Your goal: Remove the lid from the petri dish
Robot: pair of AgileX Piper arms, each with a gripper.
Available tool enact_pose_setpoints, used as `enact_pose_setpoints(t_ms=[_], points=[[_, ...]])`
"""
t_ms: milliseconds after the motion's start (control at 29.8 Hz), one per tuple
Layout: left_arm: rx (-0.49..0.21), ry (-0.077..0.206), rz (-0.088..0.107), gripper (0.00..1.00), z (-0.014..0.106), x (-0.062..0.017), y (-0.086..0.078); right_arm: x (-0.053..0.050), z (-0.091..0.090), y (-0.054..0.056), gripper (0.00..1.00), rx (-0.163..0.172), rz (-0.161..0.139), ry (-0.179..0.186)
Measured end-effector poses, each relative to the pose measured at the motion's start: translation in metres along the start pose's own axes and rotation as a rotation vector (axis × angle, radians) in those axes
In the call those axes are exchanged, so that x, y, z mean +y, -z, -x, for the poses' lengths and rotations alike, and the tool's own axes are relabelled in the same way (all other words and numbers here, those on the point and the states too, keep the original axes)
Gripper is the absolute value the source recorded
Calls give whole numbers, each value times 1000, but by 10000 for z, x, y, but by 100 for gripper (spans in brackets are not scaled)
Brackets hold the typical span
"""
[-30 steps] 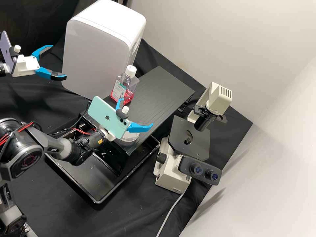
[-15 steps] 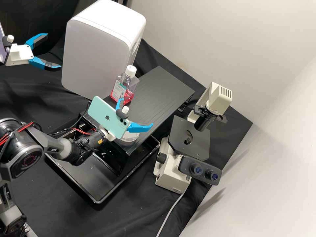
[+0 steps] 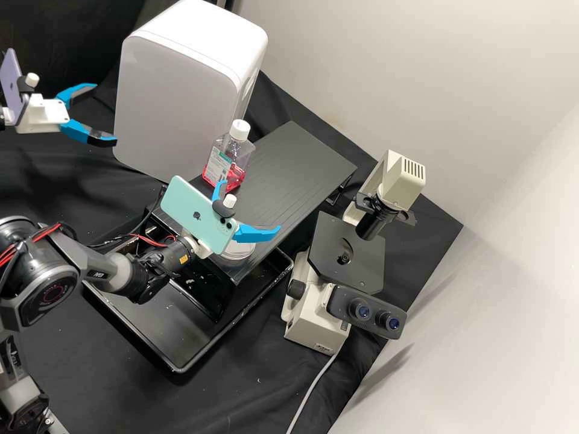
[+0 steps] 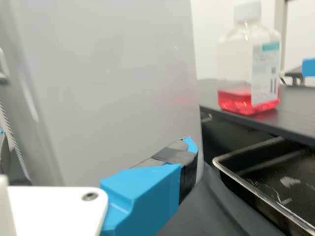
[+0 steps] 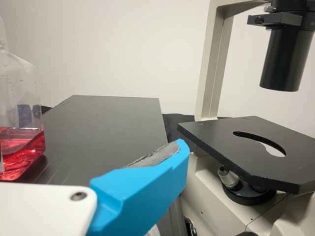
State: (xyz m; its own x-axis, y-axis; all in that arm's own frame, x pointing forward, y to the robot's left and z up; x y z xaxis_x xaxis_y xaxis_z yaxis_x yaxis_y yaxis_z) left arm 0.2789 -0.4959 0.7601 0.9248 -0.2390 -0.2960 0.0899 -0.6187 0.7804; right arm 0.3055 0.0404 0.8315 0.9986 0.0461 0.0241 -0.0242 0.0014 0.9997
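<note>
Clear petri dish [image 3: 234,254] is sitting at near end of black platform [image 3: 289,169] | right pincer [image 3: 251,206] is hovering spread just above it, dish lying straight below, the nearer arm | left pincer [image 3: 104,112] is hanging spread well apart, beside white box [image 3: 181,84].

Crowded edges, bare middle
White box [image 3: 187,84] and bottle [image 3: 230,158] wall one side of the platform [image 3: 295,172], a microscope [image 3: 347,271] the opposite side, the right pincer [image 3: 250,206] its near corner; the top between lies bare.
</note>
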Motion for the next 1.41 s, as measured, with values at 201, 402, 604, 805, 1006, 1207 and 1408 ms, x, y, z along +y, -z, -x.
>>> enact_pose_setpoints(t_ms=[201,402,604,805,1006,1207,1408], points=[[-1,2,32,100,-182,-29,34,0,0,0,100,0,0,0],[-24,-64,85,100,-232,-38,53,0,0,0,100,0,0,0],[-55,-76,113,100,-243,-62,34,0,0,0,100,0,0,0],[-65,-97,113,100,-195,-53,14,0,0,0,100,0,0,0],[-16,-122,76,100,-39,7,-23,0,0,0,100,0,0,0],[27,-158,54,100,118,100,-11,0,0,0,100,0,0,0],[31,-195,-37,100,261,252,88,0,0,0,100,0,0,0]])
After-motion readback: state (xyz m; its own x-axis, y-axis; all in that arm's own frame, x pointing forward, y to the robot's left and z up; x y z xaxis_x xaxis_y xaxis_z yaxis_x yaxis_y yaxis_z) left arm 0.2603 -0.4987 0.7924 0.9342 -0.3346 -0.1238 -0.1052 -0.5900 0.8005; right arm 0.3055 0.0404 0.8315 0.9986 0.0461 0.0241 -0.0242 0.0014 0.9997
